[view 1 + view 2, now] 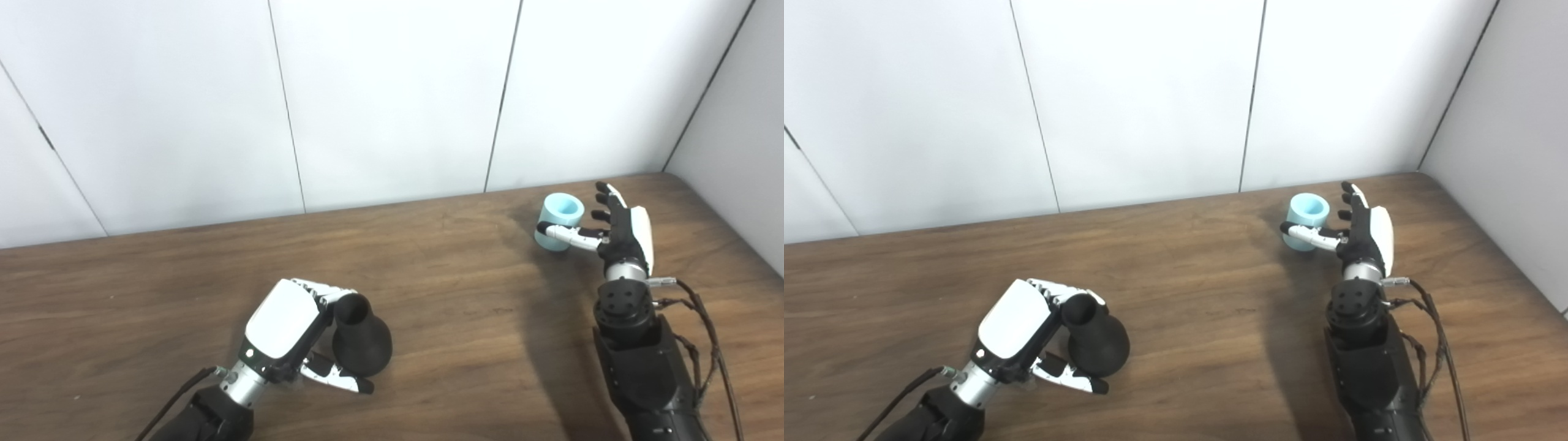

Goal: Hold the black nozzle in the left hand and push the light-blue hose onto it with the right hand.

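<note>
The black nozzle stands on the wooden table at the front left, its narrow neck pointing up. My left hand wraps it from the left, fingers curled against the neck and thumb lying under the wide base. The light-blue hose, a short thick tube with its opening facing up, rests at the back right. My right hand is just right of it, open, fingers straight and spread. Its thumb reaches left across the front of the hose.
White wall panels close off the back edge of the table, and a side wall runs along the right. Bare wood lies between the two hands. Cables hang off the right forearm.
</note>
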Tool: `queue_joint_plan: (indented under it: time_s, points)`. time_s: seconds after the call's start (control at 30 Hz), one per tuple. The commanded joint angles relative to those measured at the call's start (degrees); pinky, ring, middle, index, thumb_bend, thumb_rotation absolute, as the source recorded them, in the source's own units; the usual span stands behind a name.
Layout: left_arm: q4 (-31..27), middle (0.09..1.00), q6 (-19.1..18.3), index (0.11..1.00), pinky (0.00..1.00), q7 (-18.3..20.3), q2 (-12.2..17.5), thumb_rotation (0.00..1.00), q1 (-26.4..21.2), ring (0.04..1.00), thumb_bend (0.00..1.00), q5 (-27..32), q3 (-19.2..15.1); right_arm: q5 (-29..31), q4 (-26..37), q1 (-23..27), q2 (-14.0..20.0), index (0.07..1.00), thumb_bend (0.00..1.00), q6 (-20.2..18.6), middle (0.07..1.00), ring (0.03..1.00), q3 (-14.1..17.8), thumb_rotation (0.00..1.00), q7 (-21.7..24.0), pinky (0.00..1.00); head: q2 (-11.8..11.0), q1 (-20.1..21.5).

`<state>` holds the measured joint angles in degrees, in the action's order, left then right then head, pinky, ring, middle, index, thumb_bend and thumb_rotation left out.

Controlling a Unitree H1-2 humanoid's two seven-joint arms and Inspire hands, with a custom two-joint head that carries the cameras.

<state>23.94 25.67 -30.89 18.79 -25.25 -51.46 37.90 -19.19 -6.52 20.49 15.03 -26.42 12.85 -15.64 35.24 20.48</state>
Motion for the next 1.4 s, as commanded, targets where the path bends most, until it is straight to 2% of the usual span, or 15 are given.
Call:
queue_joint_plan:
  time_s: [0.0, 0.17, 0.27, 0.43, 0.57, 0.63, 0.83, 0.97, 1.17, 1.27, 1.33, 1.37]
  points:
    - [11.0, 0.398, 1.2, 0.52, 0.23, -2.5, -0.8, 0.0, 13.0, 0.286, 0.51, 0.4, 4.8, -0.3, 0.3, 5.1, 3.5, 0.885, 0.9, 1.7, 0.867, 0.836, 0.0, 0.22, -0.1, 0.7, 0.1, 0.1]
    - [10.8, 0.397, 1.2, 0.519, 0.23, -2.6, -0.7, 0.0, 13.0, 0.289, 0.51, 0.7, 5.1, 0.7, -4.8, 5.6, 4.4, 0.807, 0.94, 5.7, 0.777, 0.732, 0.1, 0.21, -0.6, 0.62, 0.2, 0.1]
    - [10.8, 0.396, 1.2, 0.518, 0.22, -2.8, -0.7, 0.0, 13.0, 0.282, 0.51, 0.6, 5.1, 1.3, -6.5, 5.7, 4.5, 0.743, 0.97, 7.7, 0.712, 0.651, 0.2, 0.22, -1.0, 0.54, 0.2, 0.1]
    - [10.5, 0.396, 1.2, 0.518, 0.22, -3.0, -0.8, 0.0, 13.1, 0.279, 0.51, 0.5, 5.2, 1.0, -6.5, 5.6, 4.6, 0.725, 0.97, 6.2, 0.689, 0.638, -0.5, 0.2, -0.6, 0.54, 0.3, -0.1]
    - [10.2, 0.396, 1.2, 0.518, 0.22, -2.5, -0.7, 0.0, 13.2, 0.277, 0.51, 0.8, 5.1, 0.3, -6.6, 5.5, 4.6, 0.729, 0.96, 4.6, 0.617, 0.553, -1.1, 0.19, -0.4, 0.44, 0.5, -0.1]
    - [9.7, 0.401, 1.2, 0.521, 0.23, -1.9, -0.7, 0.0, 13.4, 0.291, 0.51, 1.0, 4.9, -0.1, -6.7, 5.4, 4.7, 0.736, 0.95, 4.3, 0.654, 0.592, -1.5, 0.19, -0.3, 0.47, 0.5, -0.3]
    - [8.8, 0.408, 1.2, 0.524, 0.24, -1.5, -0.5, 0.0, 13.8, 0.306, 0.51, 0.7, 4.5, -0.1, -8.1, 5.1, 5.2, 0.736, 0.93, 5.7, 0.654, 0.597, -2.2, 0.2, -0.3, 0.48, 0.8, -0.3]
    - [8.5, 0.401, 1.2, 0.521, 0.23, -1.1, -0.6, 0.0, 13.9, 0.294, 0.51, 0.1, 4.2, 0.1, -8.5, 5.2, 5.0, 0.751, 0.93, 6.0, 0.556, 0.479, -2.5, 0.21, -0.4, 0.36, 0.9, -0.4]
    - [8.2, 0.409, 1.2, 0.525, 0.24, -1.0, -0.6, 0.0, 14.1, 0.308, 0.51, -0.1, 4.2, 1.6, -10.0, 5.9, 4.0, 0.754, 0.95, 7.3, 0.62, 0.56, -2.3, 0.22, -0.3, 0.44, 1.0, -0.8]
    - [8.0, 0.416, 1.2, 0.527, 0.26, -0.5, -0.6, 0.0, 14.3, 0.329, 0.52, 0.0, 4.0, 1.8, -10.2, 6.0, 3.8, 0.742, 0.95, 8.3, 0.69, 0.636, -2.6, 0.22, -0.4, 0.51, 1.2, -0.9]
    - [8.0, 0.407, 1.2, 0.524, 0.24, -0.1, -0.7, 0.0, 14.3, 0.307, 0.51, 0.2, 3.9, 2.1, -10.5, 6.0, 3.6, 0.747, 0.93, 9.0, 0.738, 0.7, -2.5, 0.21, -0.4, 0.6, 1.2, -1.0]
    - [8.1, 0.407, 1.2, 0.524, 0.24, -0.1, -0.7, 0.0, 14.3, 0.306, 0.51, 0.2, 4.0, 2.1, -10.8, 6.0, 3.5, 0.747, 0.93, 9.6, 0.74, 0.703, -2.5, 0.21, -0.7, 0.61, 1.2, -1.1]
